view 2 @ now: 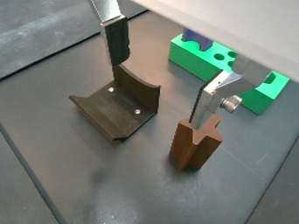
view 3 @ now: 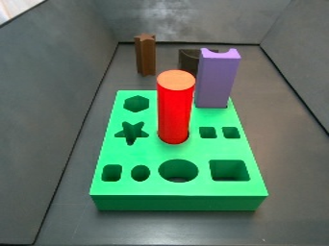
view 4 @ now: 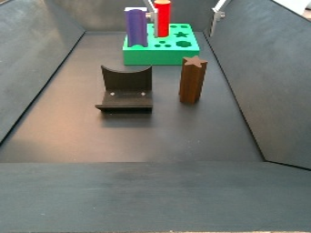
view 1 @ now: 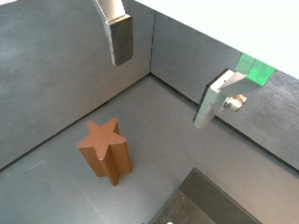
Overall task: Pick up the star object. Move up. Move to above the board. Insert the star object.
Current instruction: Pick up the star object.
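The star object [view 1: 105, 150] is a tall brown ridged prism standing upright on the dark floor; it shows in both wrist views [view 2: 195, 144] and both side views [view 3: 144, 53] [view 4: 192, 80]. My gripper [view 1: 163, 74] hangs above the floor, open and empty, in both wrist views [view 2: 163, 74]. The star object is below the fingers [view 2: 211, 101] and off to one side, not between them. The green board [view 3: 180, 159] lies flat with a star hole [view 3: 130, 132] in its top. It also shows in the other side view [view 4: 179, 43] and in a wrist view [view 2: 211, 70].
A red cylinder [view 3: 175, 106] and a purple notched block [view 3: 218, 77] stand in the board. The dark fixture [view 4: 125, 88] stands on the floor beside the star object, also in a wrist view [view 2: 117, 105]. Grey walls [view 1: 187, 48] enclose the floor.
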Motion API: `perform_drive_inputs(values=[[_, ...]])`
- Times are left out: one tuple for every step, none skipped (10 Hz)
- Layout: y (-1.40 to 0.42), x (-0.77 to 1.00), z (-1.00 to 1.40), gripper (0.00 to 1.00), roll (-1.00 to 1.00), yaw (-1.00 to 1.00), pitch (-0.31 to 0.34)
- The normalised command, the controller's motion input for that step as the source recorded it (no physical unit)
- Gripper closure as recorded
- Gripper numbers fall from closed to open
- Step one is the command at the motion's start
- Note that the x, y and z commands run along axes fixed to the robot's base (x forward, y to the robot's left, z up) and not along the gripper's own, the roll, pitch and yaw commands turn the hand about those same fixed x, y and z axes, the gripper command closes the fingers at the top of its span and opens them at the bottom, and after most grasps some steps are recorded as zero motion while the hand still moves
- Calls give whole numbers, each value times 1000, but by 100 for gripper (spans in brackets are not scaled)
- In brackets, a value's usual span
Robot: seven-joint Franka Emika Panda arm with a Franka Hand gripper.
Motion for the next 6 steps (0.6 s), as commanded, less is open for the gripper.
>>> perform_drive_inputs(values=[[0,-20,-6,0,0,0,0],[0,0,0,0,47,0,21],[51,0,0,0,0,0,1],[0,-117,-377,0,0,0,-71],[-83,-277,-649,0,19,0,-143],[-126,-351,-843,0,0,0,-213]])
